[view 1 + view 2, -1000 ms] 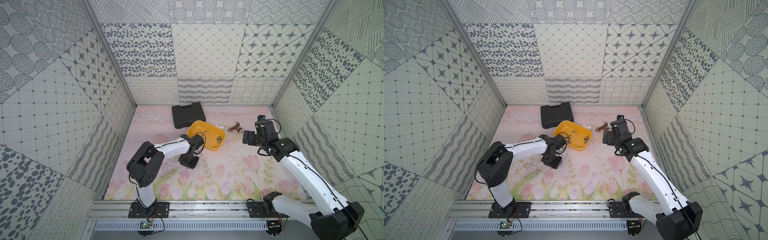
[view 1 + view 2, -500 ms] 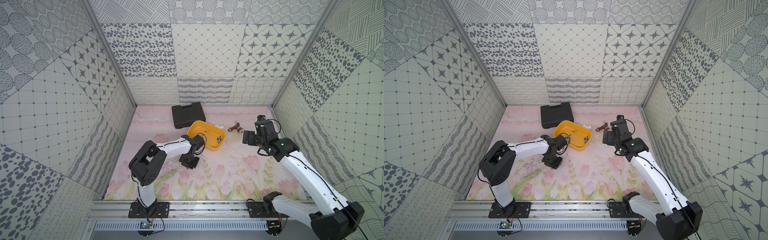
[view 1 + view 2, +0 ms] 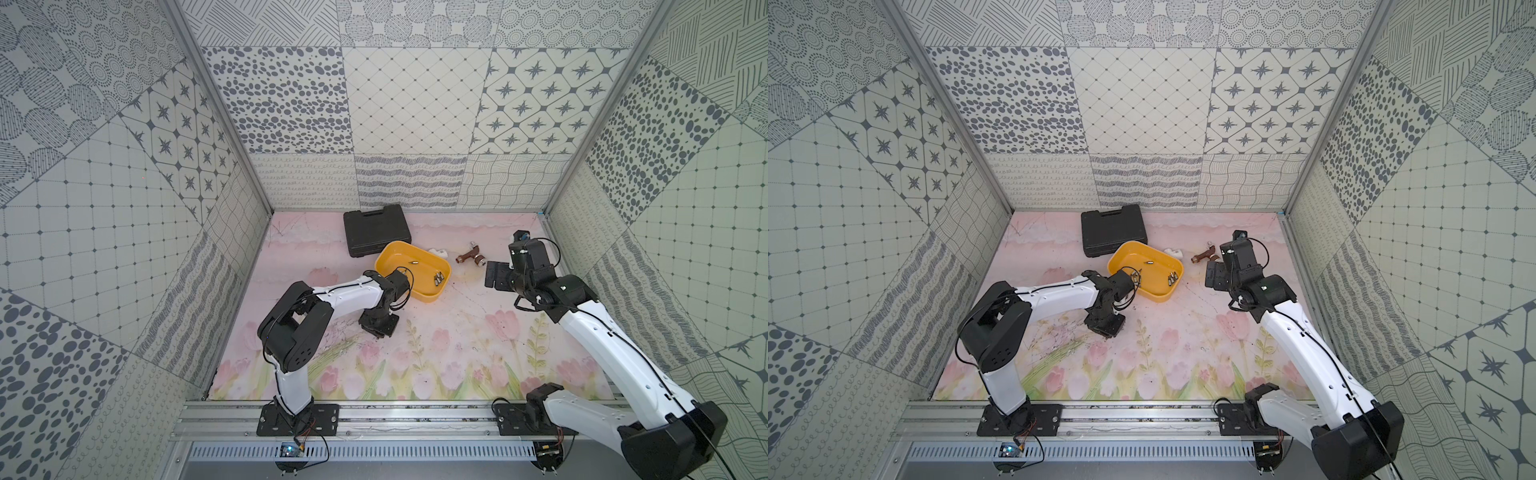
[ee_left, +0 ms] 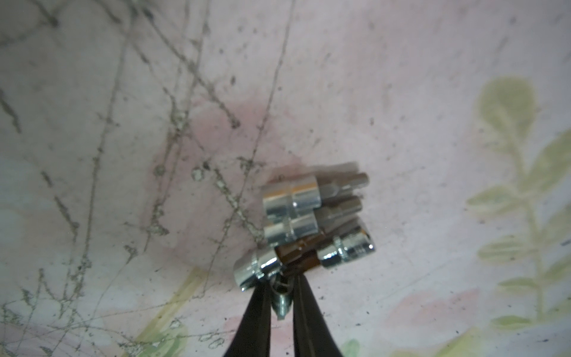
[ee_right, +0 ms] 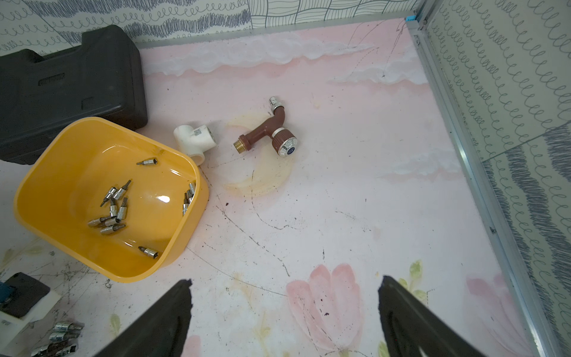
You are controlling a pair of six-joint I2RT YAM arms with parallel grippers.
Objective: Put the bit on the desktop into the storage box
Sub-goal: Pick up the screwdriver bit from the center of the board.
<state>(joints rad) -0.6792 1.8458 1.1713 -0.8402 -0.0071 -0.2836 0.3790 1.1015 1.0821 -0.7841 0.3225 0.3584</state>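
Your left gripper points down at the surface, and its jaws are pinched narrow on one small bit. Just past the tips, a cluster of bits lies on the surface, all touching one another. In both top views the gripper hides them. The yellow storage box sits just behind that gripper, its far corner against the black case. Several loose bits lie inside it. Your right gripper hangs to the box's right with its jaws wide and holding nothing. It is near the brown tap and the white pipe elbow.
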